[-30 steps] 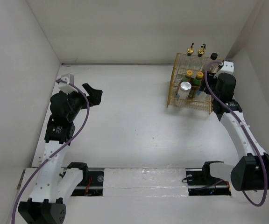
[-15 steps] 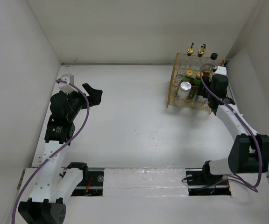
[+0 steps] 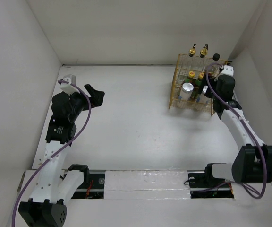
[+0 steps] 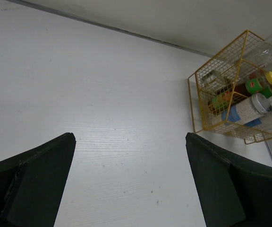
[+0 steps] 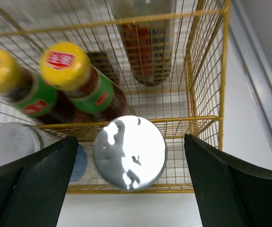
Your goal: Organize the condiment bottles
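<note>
The yellow wire basket (image 3: 176, 90) stands at the back right and holds the condiment bottles. Two tall gold-spouted bottles (image 3: 193, 49) and a dark black-capped one (image 3: 216, 57) stand at its back. Two red yellow-capped bottles (image 3: 191, 75) are in the middle and a silver-lidded jar (image 3: 187, 88) at the front. My right gripper (image 3: 206, 93) hovers open over the basket's right end. In the right wrist view its jaws (image 5: 130, 138) straddle the second jar's silver lid (image 5: 130, 152) without touching it. My left gripper (image 3: 96, 94) is open and empty over the table's left side.
The basket's right end is near the right wall (image 3: 263, 71). In the right wrist view, the yellow-capped bottles (image 5: 64, 59) and the dark bottle (image 5: 145, 47) crowd the space behind the jar. The left wrist view shows the basket (image 4: 197, 94) far off across bare table.
My right arm's elbow swung about while its wrist shifted a little left, then back right, over the basket's right end. The left arm barely moved.
</note>
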You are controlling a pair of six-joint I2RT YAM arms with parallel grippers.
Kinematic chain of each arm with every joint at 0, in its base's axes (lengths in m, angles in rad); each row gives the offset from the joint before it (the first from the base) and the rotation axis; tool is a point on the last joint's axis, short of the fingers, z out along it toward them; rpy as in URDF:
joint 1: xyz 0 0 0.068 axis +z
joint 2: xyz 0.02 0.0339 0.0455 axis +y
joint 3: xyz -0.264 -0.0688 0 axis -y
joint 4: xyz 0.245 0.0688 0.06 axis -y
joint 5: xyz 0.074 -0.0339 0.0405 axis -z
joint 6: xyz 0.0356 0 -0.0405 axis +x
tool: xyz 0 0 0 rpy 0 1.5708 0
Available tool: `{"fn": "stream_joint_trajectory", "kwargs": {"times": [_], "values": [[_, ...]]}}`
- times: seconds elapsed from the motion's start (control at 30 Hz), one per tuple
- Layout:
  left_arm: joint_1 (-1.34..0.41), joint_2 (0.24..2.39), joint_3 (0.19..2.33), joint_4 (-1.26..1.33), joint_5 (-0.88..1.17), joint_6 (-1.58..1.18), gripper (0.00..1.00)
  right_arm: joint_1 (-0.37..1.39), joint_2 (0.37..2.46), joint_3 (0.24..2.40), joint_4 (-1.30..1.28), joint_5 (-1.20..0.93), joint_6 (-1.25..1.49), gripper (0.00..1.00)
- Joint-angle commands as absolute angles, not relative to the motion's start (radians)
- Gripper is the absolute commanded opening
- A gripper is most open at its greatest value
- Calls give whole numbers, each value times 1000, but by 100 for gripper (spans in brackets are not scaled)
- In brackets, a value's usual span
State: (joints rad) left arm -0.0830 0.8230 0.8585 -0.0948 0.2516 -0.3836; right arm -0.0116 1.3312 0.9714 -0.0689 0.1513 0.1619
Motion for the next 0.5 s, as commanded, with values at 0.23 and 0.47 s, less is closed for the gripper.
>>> {"fn": "stream_joint_trajectory", "kwargs": {"times": [0.23, 0.47], "values": [[-80, 796, 876, -37, 333, -411, 100, 95, 893, 1062, -71, -9, 109, 100], [-80, 733, 867, -14, 353, -437, 100, 176, 605, 898, -6, -170, 130, 100]]}}
